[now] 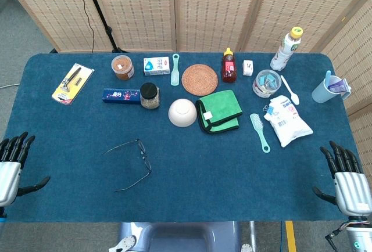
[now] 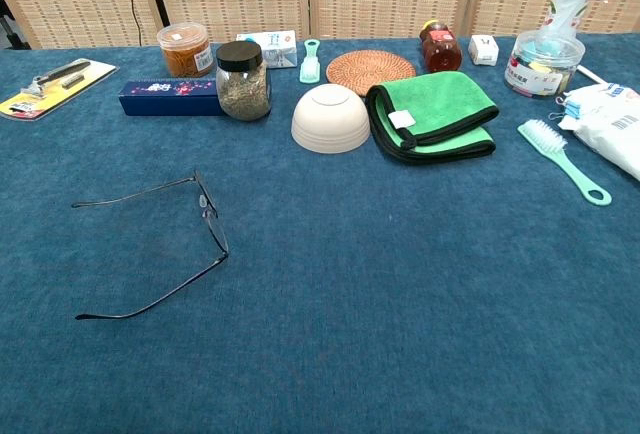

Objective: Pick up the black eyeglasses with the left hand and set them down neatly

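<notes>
Head view: high above near edge, looking steeply down, whole table (image 1: 192, 197).
Chest view: low, close, facing screen.
Shared: table's middle.

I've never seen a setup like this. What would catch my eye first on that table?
Probably the two robot hands at the near corners, the left hand and the right hand, both empty with fingers spread. Between them the black eyeglasses lie alone on the blue table, arms unfolded. Further back sits a row of clutter, with the bright green cloth beside an upturned white bowl.
</notes>
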